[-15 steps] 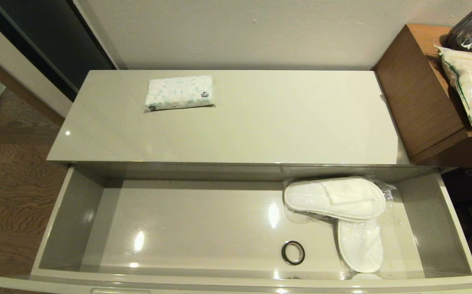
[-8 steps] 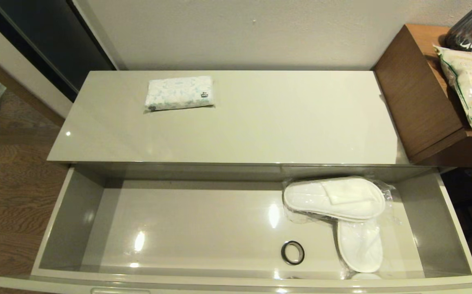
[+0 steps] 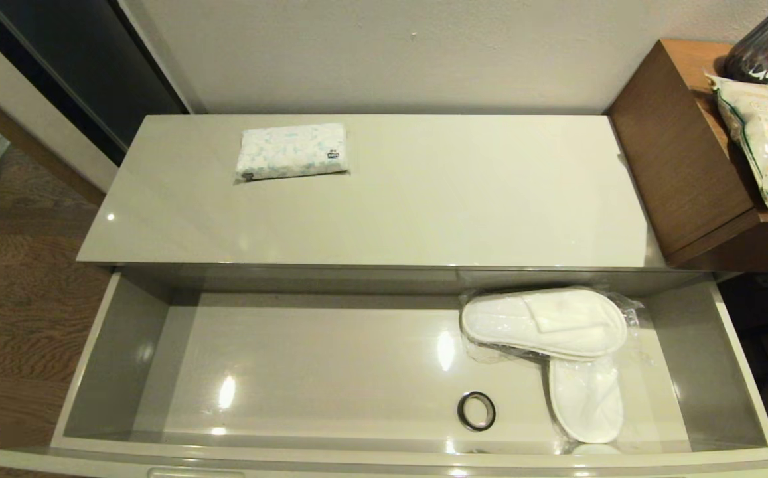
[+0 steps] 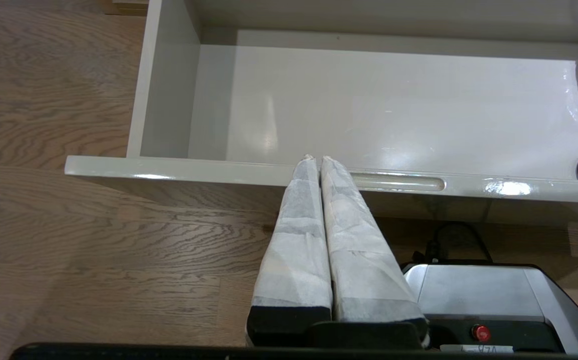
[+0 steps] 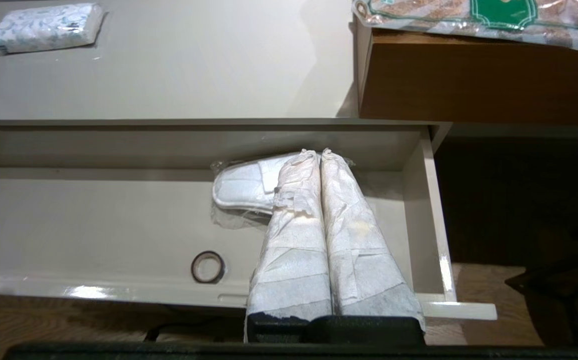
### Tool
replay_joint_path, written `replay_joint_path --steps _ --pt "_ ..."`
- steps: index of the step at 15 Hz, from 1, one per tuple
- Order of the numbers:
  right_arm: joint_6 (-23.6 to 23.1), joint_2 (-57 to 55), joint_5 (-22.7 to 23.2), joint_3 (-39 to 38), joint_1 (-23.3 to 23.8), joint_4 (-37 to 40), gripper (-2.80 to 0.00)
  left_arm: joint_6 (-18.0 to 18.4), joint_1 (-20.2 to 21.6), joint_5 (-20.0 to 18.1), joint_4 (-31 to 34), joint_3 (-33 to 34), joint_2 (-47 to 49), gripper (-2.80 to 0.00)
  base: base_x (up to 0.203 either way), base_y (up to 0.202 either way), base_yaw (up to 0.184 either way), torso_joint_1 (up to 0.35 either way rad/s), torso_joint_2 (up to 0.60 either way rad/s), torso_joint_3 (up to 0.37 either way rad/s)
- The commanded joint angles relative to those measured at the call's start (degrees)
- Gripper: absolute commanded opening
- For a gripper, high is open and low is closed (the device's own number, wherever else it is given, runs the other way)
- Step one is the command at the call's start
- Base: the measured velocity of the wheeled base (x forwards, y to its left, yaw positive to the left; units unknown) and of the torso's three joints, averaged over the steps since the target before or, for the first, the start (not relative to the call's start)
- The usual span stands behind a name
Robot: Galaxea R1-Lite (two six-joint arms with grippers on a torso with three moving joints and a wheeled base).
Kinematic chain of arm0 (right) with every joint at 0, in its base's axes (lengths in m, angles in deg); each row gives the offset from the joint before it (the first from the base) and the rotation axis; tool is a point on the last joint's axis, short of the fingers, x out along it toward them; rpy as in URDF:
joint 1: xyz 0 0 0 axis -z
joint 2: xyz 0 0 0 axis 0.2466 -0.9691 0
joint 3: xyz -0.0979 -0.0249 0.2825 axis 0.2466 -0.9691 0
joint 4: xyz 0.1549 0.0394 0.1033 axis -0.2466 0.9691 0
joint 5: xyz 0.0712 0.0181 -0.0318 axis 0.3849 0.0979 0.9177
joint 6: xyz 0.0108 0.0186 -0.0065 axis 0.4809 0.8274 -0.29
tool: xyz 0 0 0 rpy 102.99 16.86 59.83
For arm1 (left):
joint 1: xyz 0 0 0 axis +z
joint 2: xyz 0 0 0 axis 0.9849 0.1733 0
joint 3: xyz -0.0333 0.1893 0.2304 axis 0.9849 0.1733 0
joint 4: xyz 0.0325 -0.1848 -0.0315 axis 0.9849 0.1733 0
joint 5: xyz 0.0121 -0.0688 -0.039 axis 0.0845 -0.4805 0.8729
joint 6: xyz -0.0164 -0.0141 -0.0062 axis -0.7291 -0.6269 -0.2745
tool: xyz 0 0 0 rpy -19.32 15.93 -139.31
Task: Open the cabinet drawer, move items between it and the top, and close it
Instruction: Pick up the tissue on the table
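While the cabinet drawer (image 3: 125, 345) stands open, right gripper (image 5: 317, 153), pinched shut and empty, hangs over slippers (image 5: 244, 187); tape roll (image 5: 208, 266) beside; tissue pack (image 5: 46, 27) beyond, on the top (image 5: 194, 65); transfers seemingly pending; left gripper (image 4: 316, 159) likewise closed, empty.

Left gripper (image 4: 317, 159): two long tapered fingers (image 4: 298, 240) wrapped in white crinkled paper-like tape with grey bands, set in black base block at bottom centre of frame. Silver-grey robot base housing (image 4: 473, 287) at lower right of same frame, black panel with red round button (image 4: 480, 332), black cable above it. Right gripper (image 5: 317, 152): same white-wrapped fingers (image 5: 358, 250), wrap more wrinkled and faintly yellow-stained, black mount below.
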Motion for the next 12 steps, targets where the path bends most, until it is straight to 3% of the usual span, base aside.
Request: replay_joint_path --steps 1,4,8,10,12 --pt "-0.08 -0.15 -0.25 -6.78 -0.01 -4.44 -2.80 -0.04 -0.10 0.04 0.03 0.01 -0.02 -2.80 0.000 0.000 0.000 0.000 0.00 0.000" --pt "-1.00 -0.15 -1.20 -17.25 -0.01 -15.00 -2.80 -0.04 -0.02 0.04 0.03 0.01 -0.02 -2.80 0.000 0.000 0.000 0.000 0.00 0.000" --pt "-7.71 -0.15 -1.12 -31.36 -0.01 -31.68 -2.80 -0.04 -0.02 0.04 0.03 0.01 -0.02 -2.80 0.000 0.000 0.000 0.000 0.00 0.000" --pt "-8.84 -0.15 -0.83 -31.54 -0.01 -26.58 -2.80 -0.13 -0.02 0.04 0.03 0.01 -0.02 -2.80 0.000 0.000 0.000 0.000 0.00 0.000" --pt "-6.53 -0.15 -0.89 -31.34 -0.01 -22.71 -2.80 -0.04 -0.02 0.04 0.03 0.01 -0.02 -2.80 0.000 0.000 0.000 0.000 0.00 0.000"
